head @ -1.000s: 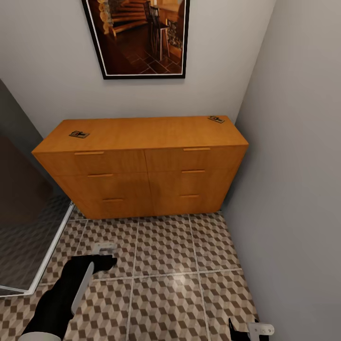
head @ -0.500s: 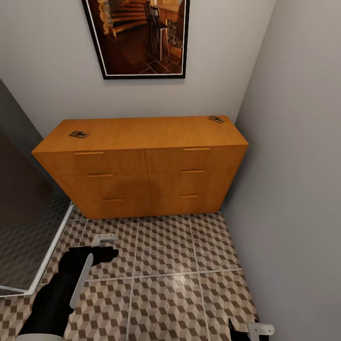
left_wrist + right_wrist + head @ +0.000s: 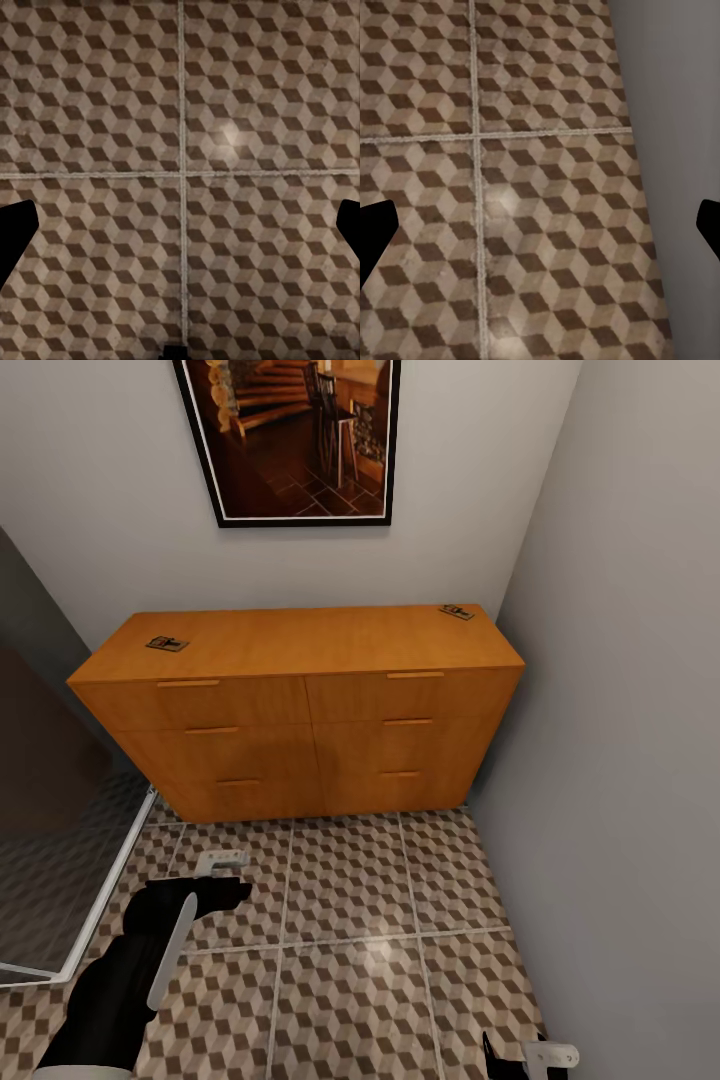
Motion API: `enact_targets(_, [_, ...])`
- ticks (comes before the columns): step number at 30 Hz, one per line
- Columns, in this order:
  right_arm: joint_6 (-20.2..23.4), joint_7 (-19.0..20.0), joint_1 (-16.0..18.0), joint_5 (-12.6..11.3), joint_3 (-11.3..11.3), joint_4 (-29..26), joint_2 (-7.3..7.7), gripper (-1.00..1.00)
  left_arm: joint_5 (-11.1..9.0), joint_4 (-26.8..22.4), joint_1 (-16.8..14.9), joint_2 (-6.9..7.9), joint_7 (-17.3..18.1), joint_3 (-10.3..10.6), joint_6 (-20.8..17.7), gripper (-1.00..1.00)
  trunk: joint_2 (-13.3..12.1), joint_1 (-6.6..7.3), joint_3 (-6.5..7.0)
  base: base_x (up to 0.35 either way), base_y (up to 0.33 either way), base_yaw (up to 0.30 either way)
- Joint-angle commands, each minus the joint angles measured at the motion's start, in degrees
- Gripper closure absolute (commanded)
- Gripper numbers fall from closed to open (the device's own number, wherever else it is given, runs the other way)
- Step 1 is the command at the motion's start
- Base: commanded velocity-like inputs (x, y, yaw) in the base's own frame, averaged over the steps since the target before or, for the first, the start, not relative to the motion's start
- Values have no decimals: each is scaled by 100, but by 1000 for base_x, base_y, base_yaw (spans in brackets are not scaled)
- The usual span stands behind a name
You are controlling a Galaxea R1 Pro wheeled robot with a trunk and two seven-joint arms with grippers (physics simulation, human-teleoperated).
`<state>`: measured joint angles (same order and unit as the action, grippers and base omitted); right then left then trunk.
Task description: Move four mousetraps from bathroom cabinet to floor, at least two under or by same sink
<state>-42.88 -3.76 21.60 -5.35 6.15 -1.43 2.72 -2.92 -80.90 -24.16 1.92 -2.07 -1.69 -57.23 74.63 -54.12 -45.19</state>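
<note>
The orange-brown cabinet [image 3: 300,710] stands against the far wall with all its drawers closed. Two mousetraps lie on its top, one near the left end [image 3: 167,644] and one at the back right corner [image 3: 457,612]. My left gripper [image 3: 218,880] hangs low over the bathroom floor [image 3: 350,920], well in front of the cabinet's left half. In the left wrist view its fingertips [image 3: 15,232] stand wide apart, open and empty [image 3: 180,232], over bare tiles. My right gripper [image 3: 520,1057] sits at the lower right near the wall, also open and empty [image 3: 540,232]. The sink is out of view.
A grey side wall [image 3: 620,760] closes off the right, close to the cabinet's end. A white-framed glass panel [image 3: 100,905] runs along the floor at the left. A framed picture [image 3: 290,440] hangs above the cabinet. Tiled floor lies between me and the cabinet.
My left arm has crept a little forward toward the cabinet. The right arm, the mousetraps and the view have not moved.
</note>
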Motion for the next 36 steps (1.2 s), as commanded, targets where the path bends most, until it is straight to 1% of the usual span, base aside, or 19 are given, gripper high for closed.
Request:
enact_targets(1, [-16,-11,3,-54,53,3,0,-100,-29,-5,-4,1,-22,7,-25,-100,2,0,-4,0,0,0])
enact_targets(13, [-17,-11,3,-54,53,3,-3,-100,-33,25,-4,9,-22,53,-26,-100,2,0,-4,0,0,0])
enact_targets(29, [-18,-11,3,-54,53,3,0,-100,-32,37,-10,2,-22,39,-31,-100,2,0,-4,0,0,0])
enact_targets(33, [-18,-11,3,-54,53,3,0,-100,-39,110,-58,-8,-22,38,-44,-100,2,0,-4,0,0,0])
enact_targets(34, [-18,-11,3,-54,53,3,0,-100,-40,131,-82,-15,-22,38,-47,-100,2,0,-4,0,0,0])
enact_targets(36, [-18,-11,3,-54,53,3,0,-100,-38,195,-243,-108,-24,37,-55,-100,2,0,-4,0,0,0])
